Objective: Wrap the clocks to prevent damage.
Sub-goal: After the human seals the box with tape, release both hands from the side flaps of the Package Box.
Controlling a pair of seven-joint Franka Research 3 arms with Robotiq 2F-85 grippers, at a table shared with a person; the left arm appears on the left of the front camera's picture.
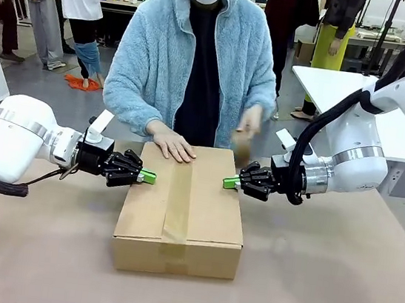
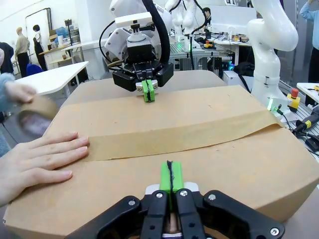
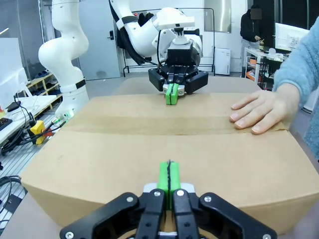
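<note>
From the front, a taped cardboard box [image 1: 182, 212] sits in the middle of the brown surface [image 1: 334, 288], with the left end effector [image 1: 148, 177] and the right end effector [image 1: 230, 182] resting on top of it just inside its left and right edges, both fully closed with green pads together and holding nothing, while the person's hand [image 1: 172, 144] lies flat on the far end of the lid. In the left wrist view, the closed left end effector [image 2: 171, 177] touches the box [image 2: 209, 149] at its near edge, a strip of tape [image 2: 184, 137] runs across the lid, and the hand [image 2: 37, 159] rests on it at the left beside a blurred tape roll [image 2: 35, 115]. In the right wrist view, the closed right end effector [image 3: 168, 179] rests on the lid near its edge, the left one [image 3: 172, 94] stands opposite, and the hand [image 3: 259, 112] lies on the lid at right.
</note>
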